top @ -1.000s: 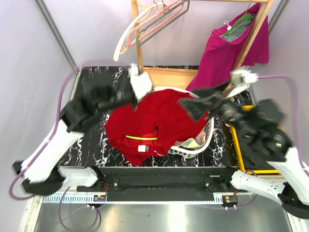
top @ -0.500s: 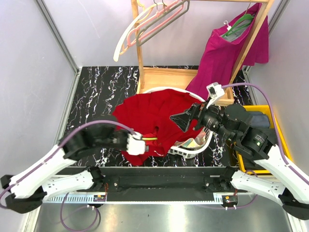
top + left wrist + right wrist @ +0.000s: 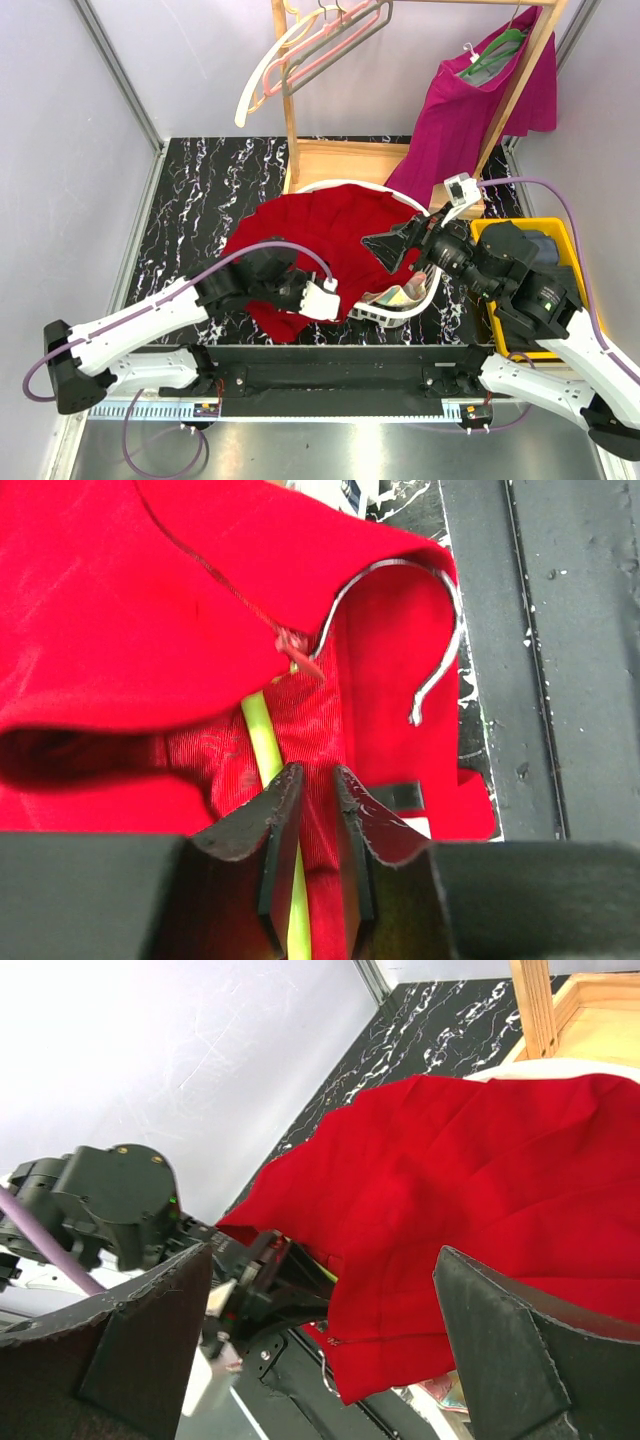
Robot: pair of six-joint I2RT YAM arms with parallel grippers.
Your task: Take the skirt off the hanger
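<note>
The red skirt lies spread over the white basket, covering most of its mouth and spilling past its left rim onto the black marbled tabletop. The hanger is buried in that spilled part, just outside the basket's near-left rim. The left wrist view shows its yellow-green bar under the cloth and its wire hook curling out over the fabric. The left gripper sits right there, its fingers a narrow gap apart with the bar running between or beneath them. Whether they pinch bar, cloth or nothing cannot be told. The right gripper hovers above the basket's middle, at the skirt's right edge, with its fingers spread wide and empty.

The step in hand looks like securing the hanger so the skirt can be drawn off it. Doing it well probably means the left fingers closing on the bar itself, not on a fold alone, since a grip on cloth would drag skirt and hanger together. The right fingers should then take the waistband close to the bar and pull toward the basket, while the left holds the hanger away from it. Where bar meets hook, a small red tuft suggests a loop or snag, so the pull should ease past it rather than yank.
</note>
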